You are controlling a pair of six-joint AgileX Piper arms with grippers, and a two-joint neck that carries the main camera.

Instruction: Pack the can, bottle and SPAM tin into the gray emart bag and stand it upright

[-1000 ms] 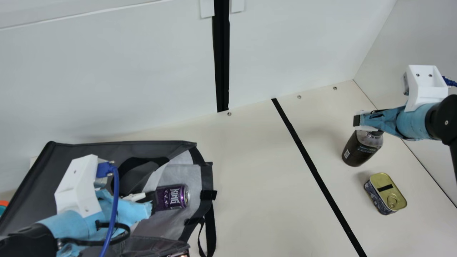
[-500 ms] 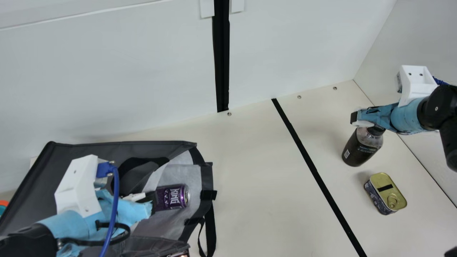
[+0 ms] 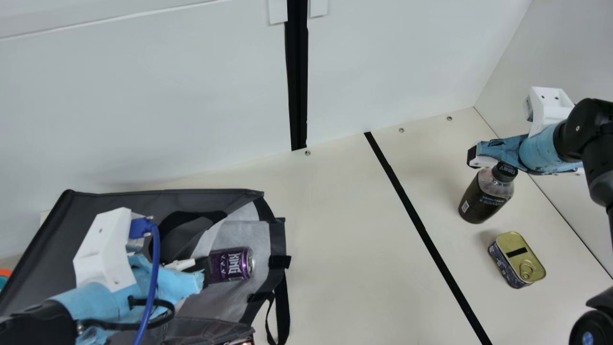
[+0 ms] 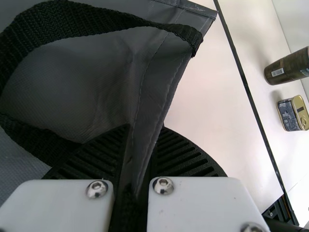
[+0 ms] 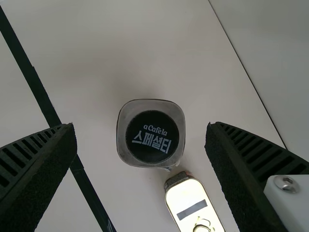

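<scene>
We had the gray emart bag (image 3: 119,206) lying down, fabric pinched in our left gripper (image 3: 207,273). Our right gripper (image 3: 474,158) hung spread above the white-lettered bottle (image 3: 481,201). The boldly lettered can (image 3: 230,265) lay seemingly inside the bag's mouth, the dark-labelled SPAM tin (image 3: 519,254) near the bottle.

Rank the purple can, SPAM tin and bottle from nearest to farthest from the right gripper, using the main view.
1. Bottle: upright on the right, just under the right gripper.
2. SPAM tin: also on the right, past the bottle.
3. Purple can: on the left, lying in the gray bag.
</scene>
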